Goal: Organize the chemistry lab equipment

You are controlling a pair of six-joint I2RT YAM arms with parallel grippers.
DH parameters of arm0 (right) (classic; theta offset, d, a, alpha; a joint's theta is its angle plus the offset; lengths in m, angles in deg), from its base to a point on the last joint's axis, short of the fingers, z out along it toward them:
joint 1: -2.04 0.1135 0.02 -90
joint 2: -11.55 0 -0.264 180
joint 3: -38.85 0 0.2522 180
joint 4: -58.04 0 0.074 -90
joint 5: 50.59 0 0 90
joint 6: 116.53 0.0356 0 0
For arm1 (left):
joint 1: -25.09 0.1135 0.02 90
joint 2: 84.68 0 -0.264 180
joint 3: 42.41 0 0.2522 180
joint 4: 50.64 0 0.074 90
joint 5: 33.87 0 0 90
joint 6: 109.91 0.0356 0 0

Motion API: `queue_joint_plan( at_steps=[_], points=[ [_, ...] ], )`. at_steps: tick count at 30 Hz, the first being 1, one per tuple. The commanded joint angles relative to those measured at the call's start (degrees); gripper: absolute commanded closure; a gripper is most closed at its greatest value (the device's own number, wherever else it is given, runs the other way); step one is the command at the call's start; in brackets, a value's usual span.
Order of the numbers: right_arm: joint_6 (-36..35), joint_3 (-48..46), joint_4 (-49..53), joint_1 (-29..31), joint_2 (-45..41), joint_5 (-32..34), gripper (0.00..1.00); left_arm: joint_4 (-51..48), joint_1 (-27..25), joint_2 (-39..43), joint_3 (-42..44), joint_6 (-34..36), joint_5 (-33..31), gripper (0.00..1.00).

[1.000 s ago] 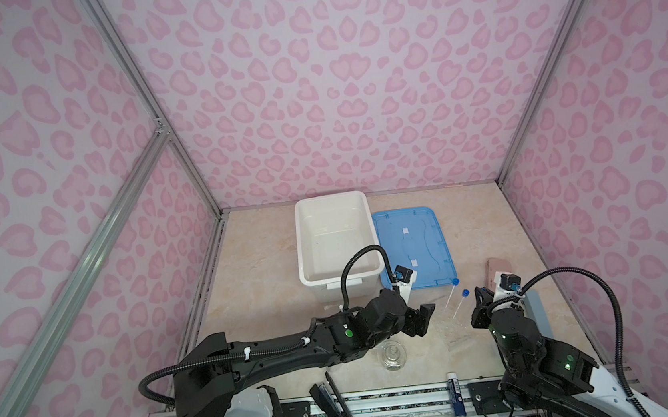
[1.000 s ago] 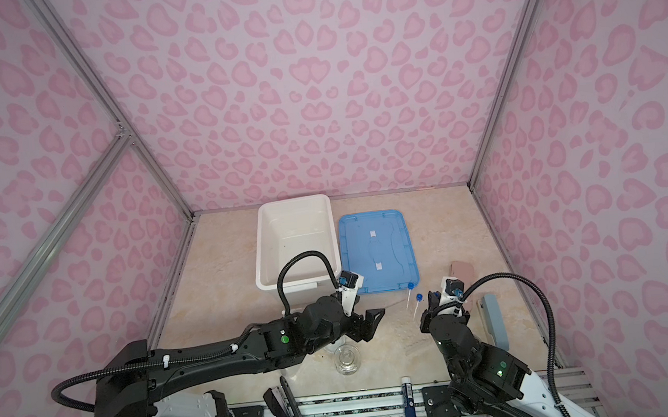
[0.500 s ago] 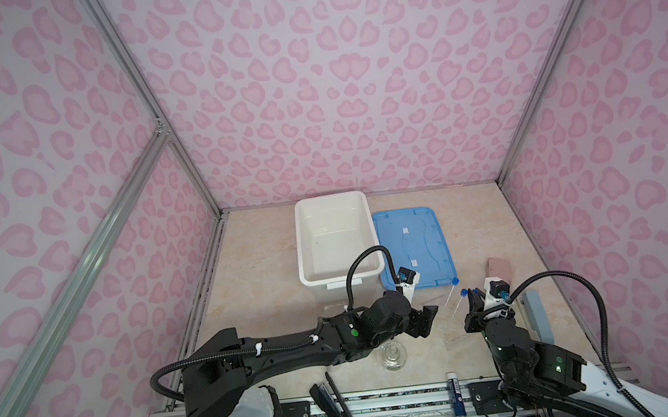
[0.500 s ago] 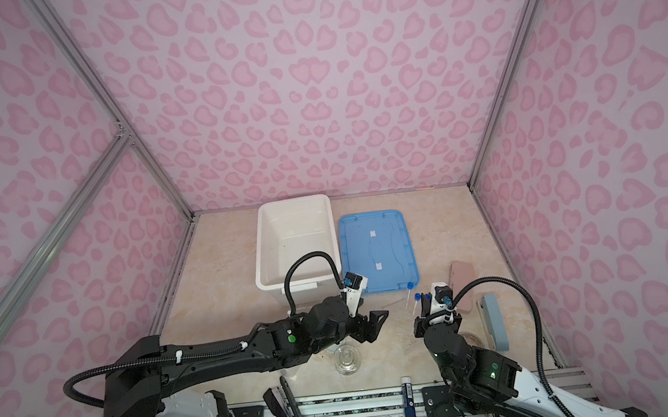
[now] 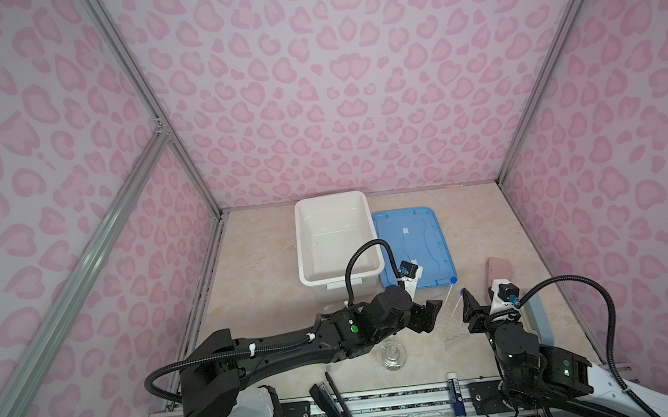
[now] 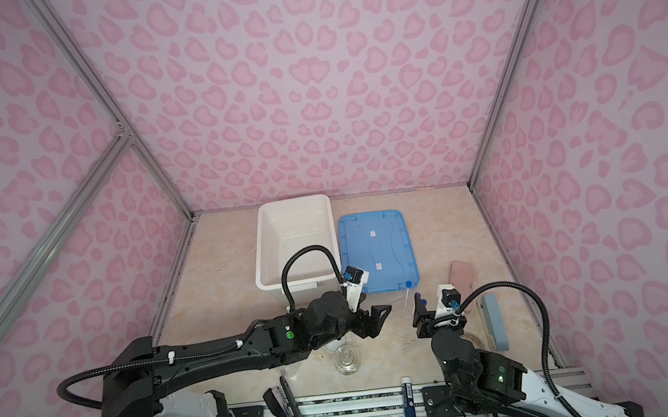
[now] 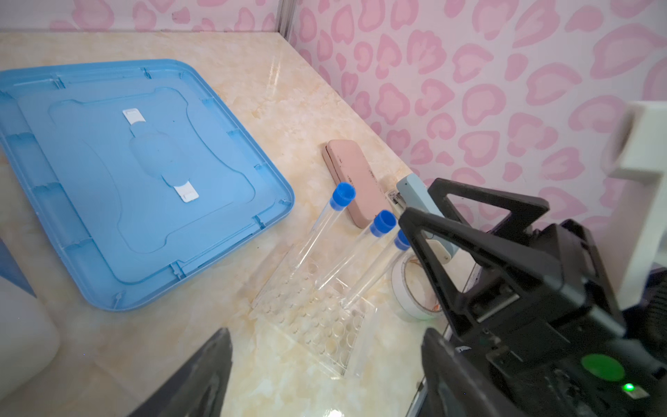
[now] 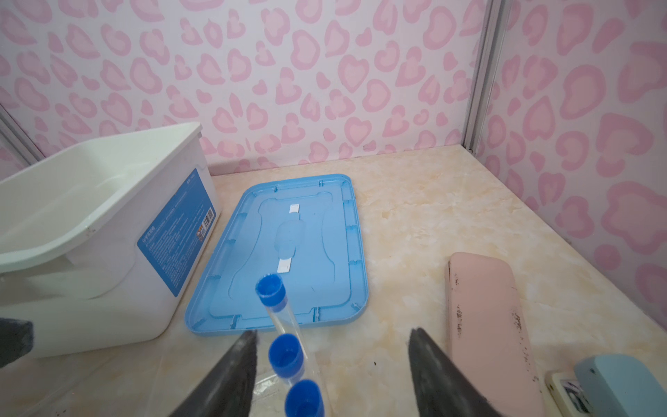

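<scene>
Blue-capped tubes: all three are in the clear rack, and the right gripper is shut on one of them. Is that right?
No: the right gripper is open, its jaws wide apart and gripping nothing, as the right wrist view shows. All three blue-capped tubes are in the clear rack.

The left arm [image 5: 279, 350] and right arm [image 5: 521, 346] are matte black, each bearing a green dot [image 5: 353, 328]. Ribbed black cables [image 5: 363, 243] reach white camera mounts [image 5: 413, 282].

Tubes [image 7: 321, 231], bin [image 5: 329, 196] and lid [image 5: 417, 226] crowd the middle; far table [image 5: 475, 221] seems open.
</scene>
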Motion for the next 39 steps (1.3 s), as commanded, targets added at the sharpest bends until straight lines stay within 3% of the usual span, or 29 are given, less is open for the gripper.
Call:
queue_joint_plan(
  at_steps=[1,5,10,12,17,21,25,27,30,34,39],
  points=[
    [-0.7,1.6,-1.4,0.1,0.6,3.1,0.09,-6.5,0.4,2.8,-4.8,1.5,-5.3,0.16],
    [-3.8,5.3,-3.0,0.1,1.0,5.3,0.02,-20.6,3.4,5.0,-12.8,-0.1,-10.0,0.14],
    [-6.7,10.9,-5.8,0.0,4.6,4.7,0.01,-30.7,14.2,9.1,-15.8,-2.9,-1.8,0.12],
    [-9.4,13.0,-8.9,-0.2,7.3,2.5,0.01,-33.8,18.7,10.9,-15.7,-2.5,-2.2,0.02],
    [-17.3,21.4,-10.7,-3.9,18.2,-7.8,0.01,-43.8,28.1,12.1,-18.5,-1.1,-4.2,0.02],
    [-17.2,29.0,-8.1,-13.9,26.6,-25.7,0.01,-51.0,37.8,9.4,-20.9,-1.5,0.6,0.01],
    [-14.7,34.0,-4.7,-24.8,35.7,-41.8,0.02,-55.5,45.5,3.4,-23.1,-0.1,4.5,0.14],
    [-14.7,36.8,-2.6,-27.9,40.0,-46.3,0.01,-58.0,46.3,-0.4,-25.0,1.2,-0.5,0.16],
    [-16.3,39.0,-2.5,-28.6,43.9,-47.7,0.01,-57.9,47.6,-5.4,-26.6,1.9,-6.5,0.21],
    [-16.1,39.1,-4.3,-28.6,45.3,-49.1,0.01,-55.6,51.0,-12.0,-30.0,2.1,-2.9,0.28],
    [-14.8,36.1,-5.9,-28.6,43.3,-48.7,0.02,-54.3,52.3,-18.1,-34.6,1.7,0.3,0.44]
  ],
)
